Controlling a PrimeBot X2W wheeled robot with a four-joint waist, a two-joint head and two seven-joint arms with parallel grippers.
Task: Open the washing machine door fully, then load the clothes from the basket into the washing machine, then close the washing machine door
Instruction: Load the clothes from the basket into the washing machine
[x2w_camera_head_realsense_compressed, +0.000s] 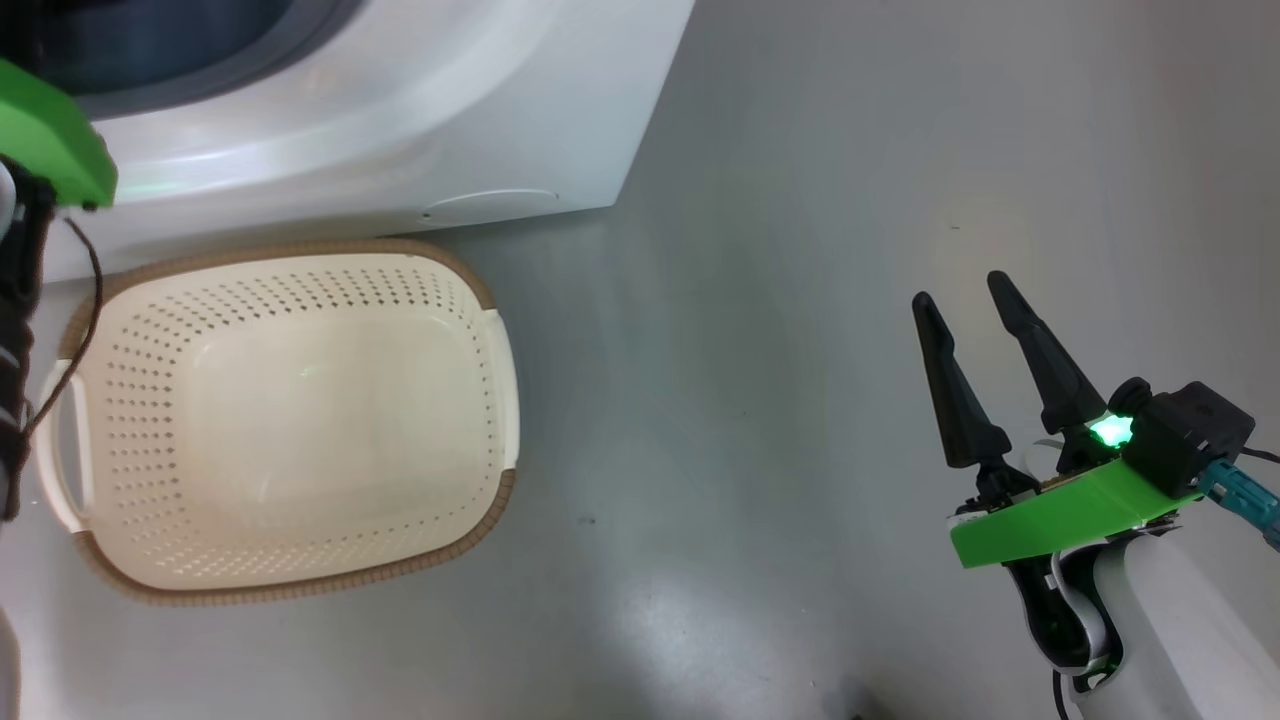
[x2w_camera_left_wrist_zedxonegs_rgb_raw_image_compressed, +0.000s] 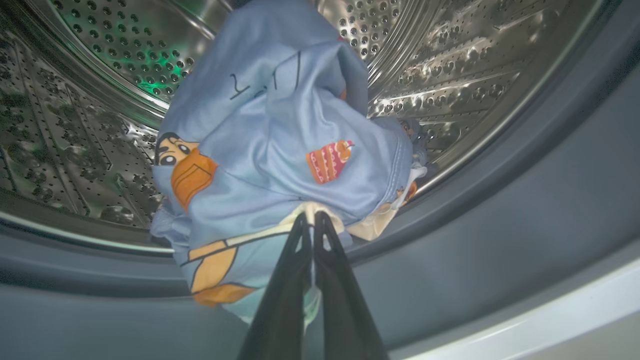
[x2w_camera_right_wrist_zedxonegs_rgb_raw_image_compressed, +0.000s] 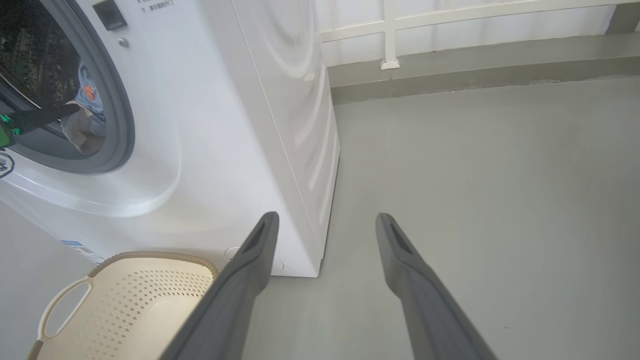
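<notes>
Light blue clothes (x2w_camera_left_wrist_zedxonegs_rgb_raw_image_compressed: 280, 125) with orange cartoon prints lie bunched at the drum's (x2w_camera_left_wrist_zedxonegs_rgb_raw_image_compressed: 450, 60) front lip, partly draped over the grey seal (x2w_camera_left_wrist_zedxonegs_rgb_raw_image_compressed: 500, 225). My left gripper (x2w_camera_left_wrist_zedxonegs_rgb_raw_image_compressed: 312, 216) reaches into the washing machine (x2w_camera_head_realsense_compressed: 400, 130), its fingers pressed together on the cream hem of the bundle. In the right wrist view the clothes (x2w_camera_right_wrist_zedxonegs_rgb_raw_image_compressed: 90, 92) show through the machine's (x2w_camera_right_wrist_zedxonegs_rgb_raw_image_compressed: 225, 125) round opening. The basket (x2w_camera_head_realsense_compressed: 300, 255) stands on the floor before the machine with nothing in it. Off to the right, my right gripper (x2w_camera_head_realsense_compressed: 957, 290) hovers open over the floor. The washing machine door is out of view.
Grey floor (x2w_camera_head_realsense_compressed: 760, 400) stretches right of the basket (x2w_camera_right_wrist_zedxonegs_rgb_raw_image_compressed: 150, 257) and machine. A white railing and low kerb (x2w_camera_right_wrist_zedxonegs_rgb_raw_image_compressed: 450, 65) run along the far side. My right gripper (x2w_camera_right_wrist_zedxonegs_rgb_raw_image_compressed: 327, 218) points past the machine's front corner.
</notes>
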